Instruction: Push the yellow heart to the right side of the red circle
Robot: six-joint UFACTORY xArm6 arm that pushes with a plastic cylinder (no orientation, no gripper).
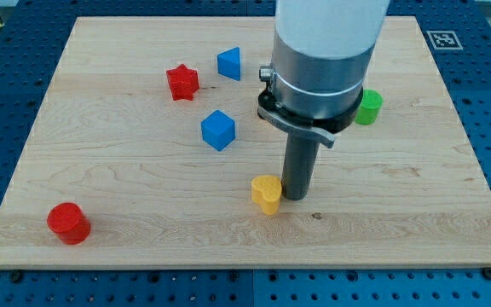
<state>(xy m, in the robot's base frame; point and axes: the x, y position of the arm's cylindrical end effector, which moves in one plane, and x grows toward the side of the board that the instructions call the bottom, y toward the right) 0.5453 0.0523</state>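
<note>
The yellow heart (266, 194) lies on the wooden board (126, 162), below the middle of the view. My tip (295, 197) stands right at the heart's right side, touching it or nearly so. The red circle (68, 223), a short cylinder, sits far off at the view's bottom left, near the board's bottom edge. The arm's wide grey body hangs over the board's top middle and hides what lies behind it.
A red star (182, 82) and a blue block (229, 63) lie at the top left of centre. A blue cube (218, 130) sits above and left of the heart. A green block (367, 107) shows partly, right of the arm.
</note>
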